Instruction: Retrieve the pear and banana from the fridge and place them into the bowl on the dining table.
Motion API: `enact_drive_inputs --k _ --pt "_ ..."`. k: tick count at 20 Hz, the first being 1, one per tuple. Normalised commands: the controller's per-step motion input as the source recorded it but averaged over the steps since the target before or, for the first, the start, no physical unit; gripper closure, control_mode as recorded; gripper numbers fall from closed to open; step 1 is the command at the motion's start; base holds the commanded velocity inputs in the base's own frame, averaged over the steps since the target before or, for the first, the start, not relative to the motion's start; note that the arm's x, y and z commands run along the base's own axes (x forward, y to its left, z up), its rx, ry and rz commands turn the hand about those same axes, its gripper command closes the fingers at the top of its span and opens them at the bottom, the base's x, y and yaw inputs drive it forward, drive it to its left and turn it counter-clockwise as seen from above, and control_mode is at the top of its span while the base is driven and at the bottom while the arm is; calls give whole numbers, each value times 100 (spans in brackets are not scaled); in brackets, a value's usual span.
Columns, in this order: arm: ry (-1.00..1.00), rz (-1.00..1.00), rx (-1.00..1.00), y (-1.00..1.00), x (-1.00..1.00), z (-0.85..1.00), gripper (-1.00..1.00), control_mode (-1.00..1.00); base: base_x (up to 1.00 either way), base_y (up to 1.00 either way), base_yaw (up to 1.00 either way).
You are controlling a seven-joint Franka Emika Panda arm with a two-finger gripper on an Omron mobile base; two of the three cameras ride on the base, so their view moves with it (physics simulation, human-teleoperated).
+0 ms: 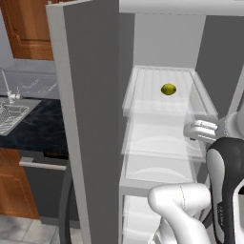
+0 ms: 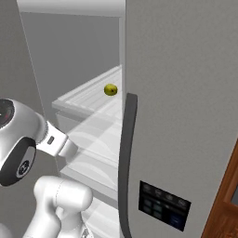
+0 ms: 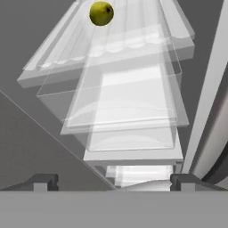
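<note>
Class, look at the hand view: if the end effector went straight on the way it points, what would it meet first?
Probably the front edge of the fridge's glass shelves, below the pear. The open end effector aims under the fruit; depth is uncertain.

Kitchen: open fridge (image 1: 90, 119), sink (image 1: 10, 116) in dark counter (image 1: 38, 128), wooden cupboards (image 1: 28, 28).

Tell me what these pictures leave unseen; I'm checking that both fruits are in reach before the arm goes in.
- Banana: seen on no shelf. The pear lies alone on the upper glass shelf.
- Lower fridge compartments: cut off by the bottom edge and covered by the arm in both base views.
- Gripper: its jaws stand open in the hand view, only the tips rising at the bottom.
- Bowl and dining table: outside all three views.
</note>
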Motion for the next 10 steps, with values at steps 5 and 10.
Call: enact_drive_inputs --k 5,10 --pt "0 0 0 0 9 52 -100 -100 0 0 0" --pt "-1 0 -3 0 4 49 -100 -100 0 0 0"
